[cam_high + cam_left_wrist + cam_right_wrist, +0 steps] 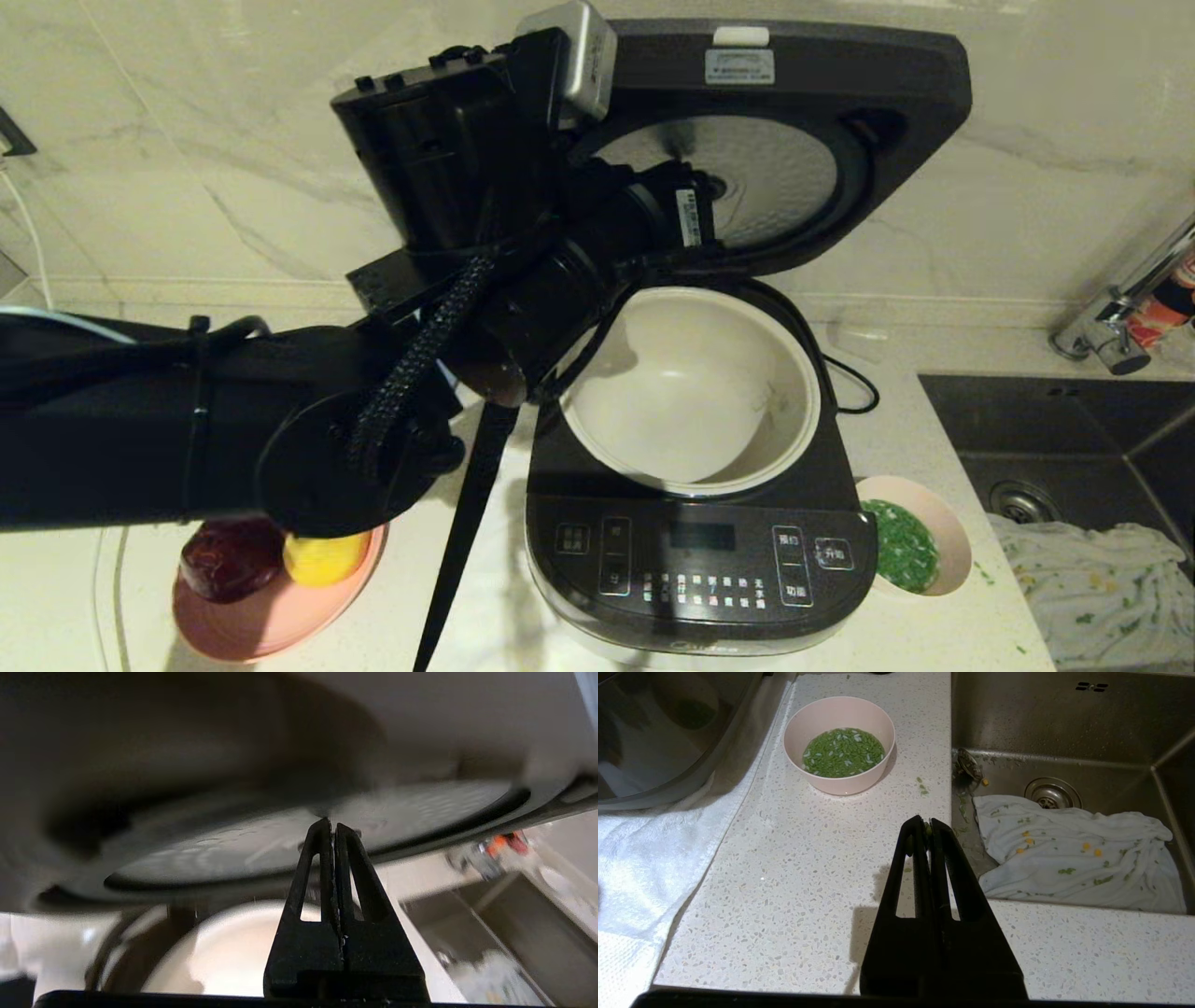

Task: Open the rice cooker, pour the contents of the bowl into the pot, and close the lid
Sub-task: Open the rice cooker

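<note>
The rice cooker (pixel 695 560) stands with its lid (pixel 878 84) swung up, the dimpled silver underside (pixel 224 849) facing forward. The cream-white pot (pixel 691 373) inside looks empty. My left arm (pixel 485 308) reaches across from the left. Its gripper (pixel 331 823) is shut, with the tips at the lid's silver disc above the pot (pixel 233 952). The pale pink bowl (pixel 943 523) sits on the counter right of the cooker, holding the green contents (pixel 898 551) in water (pixel 844 752). My right gripper (pixel 924 823) is shut and hovers over the counter short of the bowl (pixel 839 716), with a green scrap stuck at its tips.
A pink plate (pixel 252 635) with a dark red fruit and a yellow one sits front left. The sink (pixel 1055 429) lies to the right, with a white cloth (pixel 1073 854) in it and a faucet (pixel 1120 317) behind. A white towel (pixel 644 858) lies beside the cooker.
</note>
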Tool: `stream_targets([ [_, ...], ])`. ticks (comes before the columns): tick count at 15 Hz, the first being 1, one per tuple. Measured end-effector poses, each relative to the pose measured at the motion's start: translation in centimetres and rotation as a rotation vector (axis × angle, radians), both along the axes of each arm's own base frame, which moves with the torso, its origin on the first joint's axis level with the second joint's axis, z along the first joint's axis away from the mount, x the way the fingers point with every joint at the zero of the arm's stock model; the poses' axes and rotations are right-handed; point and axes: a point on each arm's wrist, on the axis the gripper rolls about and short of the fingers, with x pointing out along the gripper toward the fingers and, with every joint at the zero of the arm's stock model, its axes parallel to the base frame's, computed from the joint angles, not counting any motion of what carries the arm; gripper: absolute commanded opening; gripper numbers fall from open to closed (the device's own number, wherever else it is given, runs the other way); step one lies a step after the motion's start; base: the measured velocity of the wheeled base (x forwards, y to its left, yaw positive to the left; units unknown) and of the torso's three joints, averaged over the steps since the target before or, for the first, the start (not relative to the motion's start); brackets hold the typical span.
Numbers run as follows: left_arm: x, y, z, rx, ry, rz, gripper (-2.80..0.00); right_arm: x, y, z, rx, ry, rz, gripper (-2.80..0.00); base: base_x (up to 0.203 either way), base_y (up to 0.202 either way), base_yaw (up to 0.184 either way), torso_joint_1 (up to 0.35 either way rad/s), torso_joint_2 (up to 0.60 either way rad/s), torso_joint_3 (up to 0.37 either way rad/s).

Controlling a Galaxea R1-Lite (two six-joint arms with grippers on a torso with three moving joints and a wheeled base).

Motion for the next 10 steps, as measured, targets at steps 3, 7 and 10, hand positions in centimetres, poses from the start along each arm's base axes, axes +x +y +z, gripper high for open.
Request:
stream_targets([
  [3, 1.3, -0.9, 0.0, 0.010, -0.026, 0.014, -2.80, 0.0, 0.0, 0.0, 0.000, 0.000, 0.000, -2.80, 0.000, 0.000, 0.000, 0.000, 0.00, 0.000],
  [7, 3.8, -0.7, 0.4, -0.003, -0.050, 0.060, -2.80, 0.0, 0.0, 0.0, 0.000, 0.000, 0.000, -2.80, 0.000, 0.000, 0.000, 0.000, 0.00, 0.000],
  [10, 5.3, -0.5, 0.3, 0.003, -0.063, 0.089, -2.80, 0.0, 0.0, 0.0, 0.000, -0.001, 0.000, -2.80, 0.000, 0.000, 0.000, 0.000, 0.00, 0.000],
])
